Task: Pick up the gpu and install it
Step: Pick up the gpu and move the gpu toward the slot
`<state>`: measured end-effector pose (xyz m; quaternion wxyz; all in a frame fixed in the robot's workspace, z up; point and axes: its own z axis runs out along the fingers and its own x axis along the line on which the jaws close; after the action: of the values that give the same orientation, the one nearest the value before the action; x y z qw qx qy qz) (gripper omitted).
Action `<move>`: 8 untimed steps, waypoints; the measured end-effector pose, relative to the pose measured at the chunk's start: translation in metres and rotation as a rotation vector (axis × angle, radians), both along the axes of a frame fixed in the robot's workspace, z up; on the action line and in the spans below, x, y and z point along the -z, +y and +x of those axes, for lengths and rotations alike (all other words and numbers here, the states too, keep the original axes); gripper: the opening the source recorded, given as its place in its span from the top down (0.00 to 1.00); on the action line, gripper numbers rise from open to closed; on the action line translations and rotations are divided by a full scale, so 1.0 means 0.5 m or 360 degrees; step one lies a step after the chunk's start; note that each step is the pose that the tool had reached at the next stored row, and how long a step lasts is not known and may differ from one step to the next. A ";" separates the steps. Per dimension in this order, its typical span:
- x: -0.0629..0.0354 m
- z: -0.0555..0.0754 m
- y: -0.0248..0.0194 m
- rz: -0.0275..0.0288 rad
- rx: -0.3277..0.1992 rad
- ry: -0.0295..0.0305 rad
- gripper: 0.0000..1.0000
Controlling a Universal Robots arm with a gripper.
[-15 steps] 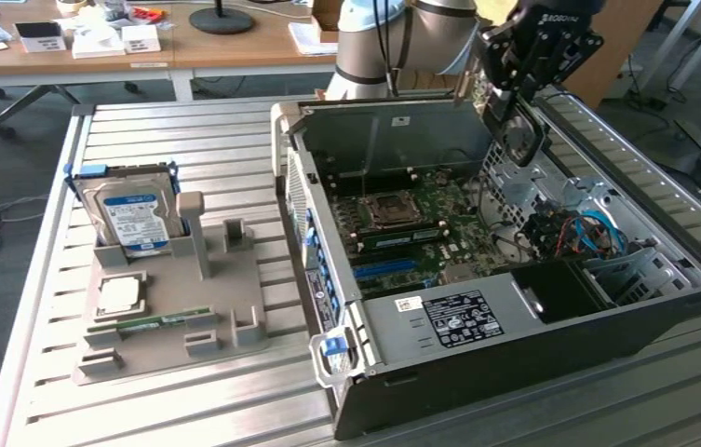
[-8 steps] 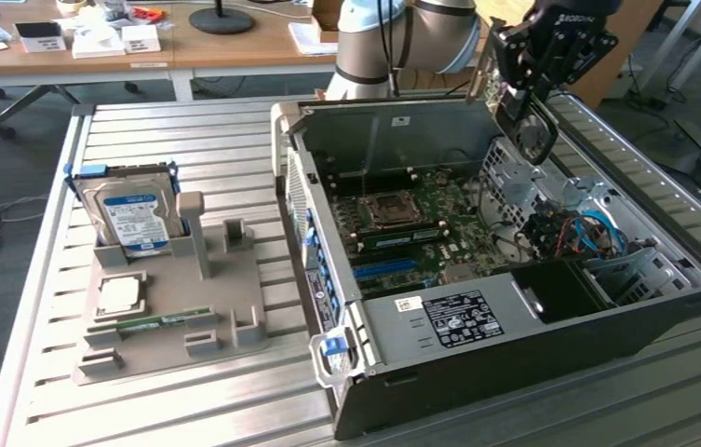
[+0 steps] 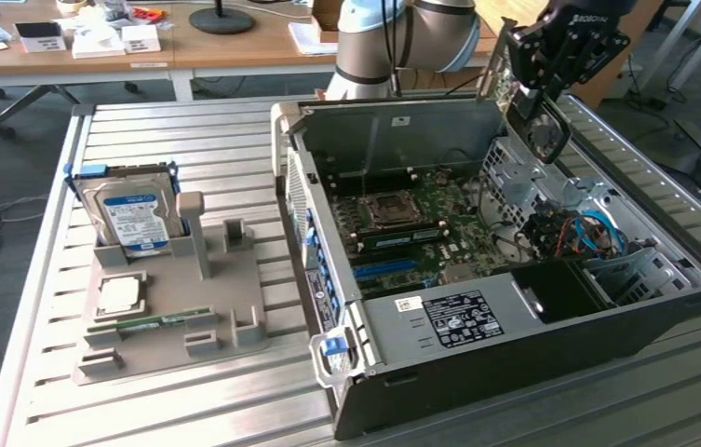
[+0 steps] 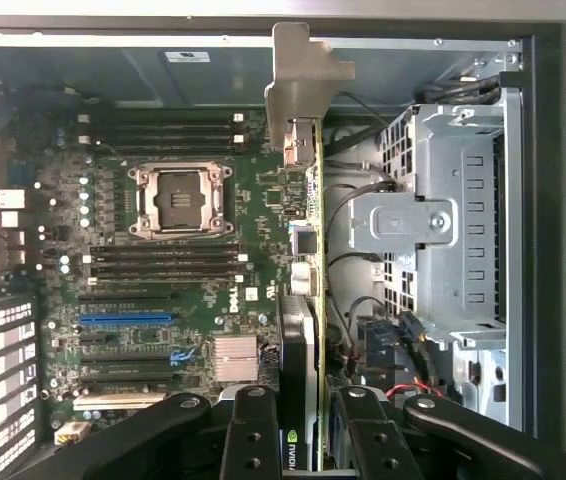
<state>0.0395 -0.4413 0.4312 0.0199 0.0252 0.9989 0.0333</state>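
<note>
The gpu [image 4: 317,250] is a thin green card with a black cooler on one face and a silver bracket [image 4: 303,70] at the end away from the hand [image 4: 308,410]. It hangs on edge, gripped, above the open computer case [image 3: 573,349].

Robotics lab: slatted metal workbench [image 3: 139,130], open PC case [image 3: 599,335], cluttered wooden desks [image 3: 238,51] behind

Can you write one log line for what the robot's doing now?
gripper: jaws shut on gpu | gpu: held on edge above open computer case | install: not yet seated
</note>
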 end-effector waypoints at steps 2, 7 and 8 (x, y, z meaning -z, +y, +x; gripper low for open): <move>0.000 0.004 0.0000 0.00000 0.0000 -0.00001 0.73; 0.005 0.005 -0.0001 0.00000 0.0000 0.00000 0.73; 0.007 0.005 0.0000 0.00000 0.0000 -0.00001 0.73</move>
<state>0.0420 -0.4413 0.4276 0.0199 0.0251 0.9989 0.0333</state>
